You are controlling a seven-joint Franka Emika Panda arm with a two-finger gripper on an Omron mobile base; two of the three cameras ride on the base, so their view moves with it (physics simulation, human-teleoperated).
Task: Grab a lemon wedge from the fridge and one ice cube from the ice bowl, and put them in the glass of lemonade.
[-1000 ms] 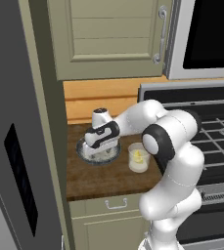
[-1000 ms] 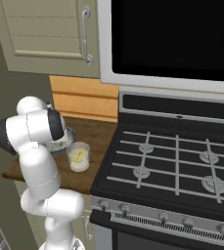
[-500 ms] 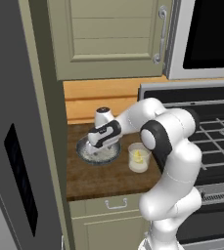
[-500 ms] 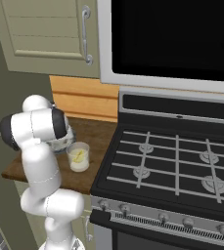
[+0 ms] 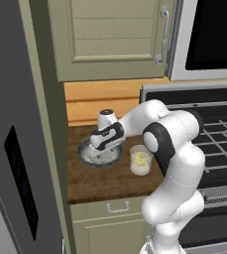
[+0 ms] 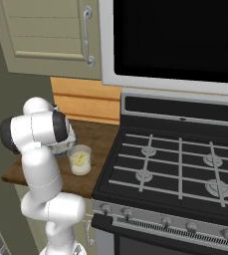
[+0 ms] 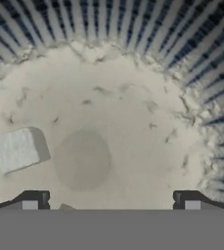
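Speckled whitish bowl interior right under my hand camera: I've got the gripper (image 7: 111,197) down inside the ice bowl (image 5: 86,158), jaws spread as wide as they go, nothing between them. One ice cube (image 7: 19,148) sits on the bowl floor, just above the left fingertip (image 7: 31,199) in the hand view, clear of both tips. Ribbed dark wall of the bowl runs round the top and right of that view.

From the left base view the hand (image 5: 106,139) is tipped down over the bowl on the wood counter (image 5: 95,182), between the fridge (image 5: 16,149) and the stove (image 5: 224,144). Glass of lemonade (image 5: 141,160) stands just beside the bowl, on its stove side, not touching as far as I can tell. A yellow lemon wedge (image 5: 141,158) shows inside the glass; same in the right base view, wedge (image 6: 78,160) in the glass (image 6: 80,159). There my arm covers most of the bowl (image 6: 64,147). Beige cabinet (image 5: 112,39) overhead.
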